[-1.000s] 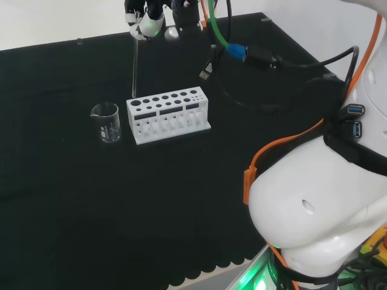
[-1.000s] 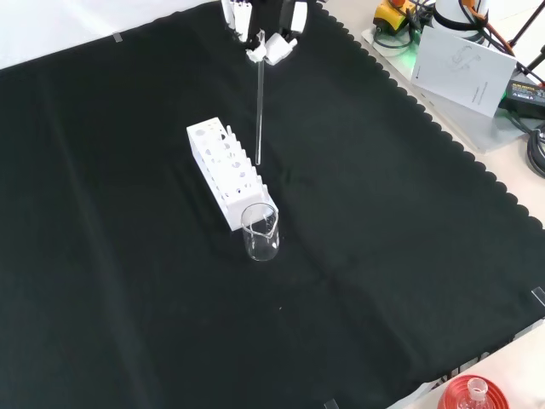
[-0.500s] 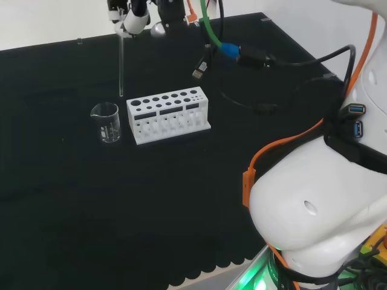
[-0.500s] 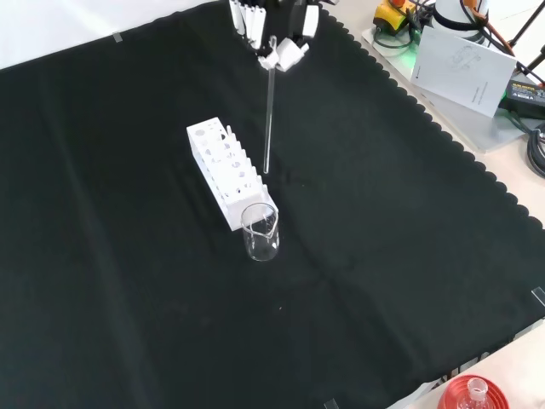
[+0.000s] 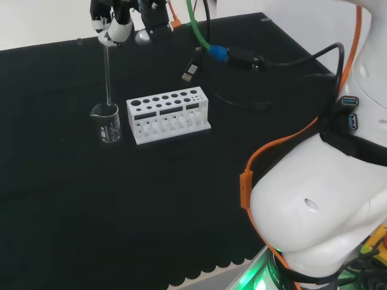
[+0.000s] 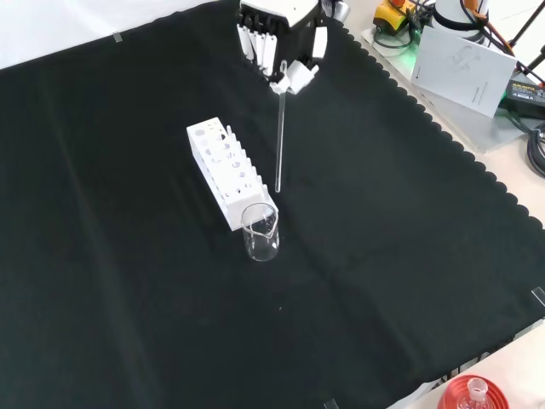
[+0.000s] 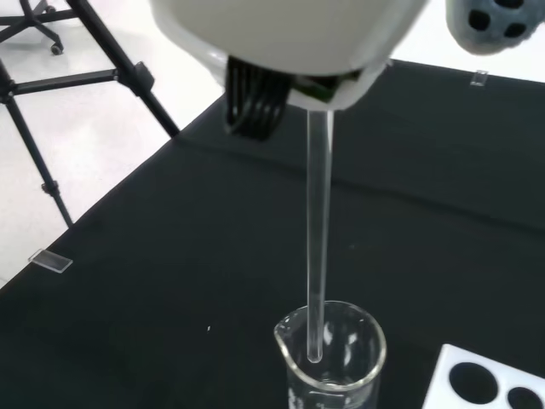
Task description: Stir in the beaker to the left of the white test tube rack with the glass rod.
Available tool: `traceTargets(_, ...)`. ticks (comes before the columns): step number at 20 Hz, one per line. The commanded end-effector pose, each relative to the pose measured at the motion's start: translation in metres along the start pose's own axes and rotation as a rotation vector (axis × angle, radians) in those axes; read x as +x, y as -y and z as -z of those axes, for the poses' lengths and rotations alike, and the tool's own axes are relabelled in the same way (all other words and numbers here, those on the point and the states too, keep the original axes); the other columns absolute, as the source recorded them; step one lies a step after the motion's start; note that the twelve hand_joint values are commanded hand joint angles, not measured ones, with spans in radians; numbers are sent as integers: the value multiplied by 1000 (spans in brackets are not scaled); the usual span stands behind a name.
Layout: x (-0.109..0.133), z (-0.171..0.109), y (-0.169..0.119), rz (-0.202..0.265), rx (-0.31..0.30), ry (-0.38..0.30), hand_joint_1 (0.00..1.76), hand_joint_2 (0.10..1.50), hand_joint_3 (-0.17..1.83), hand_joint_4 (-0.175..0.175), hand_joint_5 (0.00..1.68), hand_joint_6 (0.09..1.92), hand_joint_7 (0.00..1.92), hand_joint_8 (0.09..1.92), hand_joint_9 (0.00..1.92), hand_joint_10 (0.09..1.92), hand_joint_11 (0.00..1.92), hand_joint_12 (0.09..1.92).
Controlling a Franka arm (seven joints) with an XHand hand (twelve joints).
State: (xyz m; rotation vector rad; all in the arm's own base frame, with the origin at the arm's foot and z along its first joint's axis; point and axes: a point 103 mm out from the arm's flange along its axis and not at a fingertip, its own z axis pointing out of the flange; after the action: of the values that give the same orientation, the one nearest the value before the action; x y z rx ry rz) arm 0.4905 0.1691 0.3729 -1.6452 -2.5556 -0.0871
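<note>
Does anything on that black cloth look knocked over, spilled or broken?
Nothing stands out. The beaker stands upright beside the white test tube rack, which sits flat. The hand holds the glass rod nearly vertical above the beaker. No spill or break shows on the cloth.

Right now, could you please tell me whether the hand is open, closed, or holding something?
Hand: closed on the glass rod, which hangs upright with its lower tip above the beaker.

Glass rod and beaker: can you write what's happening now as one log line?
hand: holding glass rod upright | rod tip: above beaker mouth | beaker: beside white rack | stirring: not started
</note>
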Motion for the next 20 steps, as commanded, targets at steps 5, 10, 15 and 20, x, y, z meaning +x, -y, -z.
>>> traceTargets(5, 13, -16, -21, 30, 29, -7, 1324, 573, 847, -175, 1117, 859, 1390, 726, 1749, 202, 1558, 575)
traceTargets(10, 13, -23, -31, 36, 42, -8, 1324, 573, 847, -175, 1118, 860, 1390, 725, 1749, 201, 1558, 575)
traceTargets(15, 9, -32, -40, 37, 61, -16, 1324, 572, 847, -175, 1118, 860, 1390, 725, 1750, 201, 1559, 574)
traceTargets(20, -1, -35, -49, 41, 62, -26, 1324, 572, 847, -175, 1118, 860, 1390, 724, 1750, 200, 1558, 573)
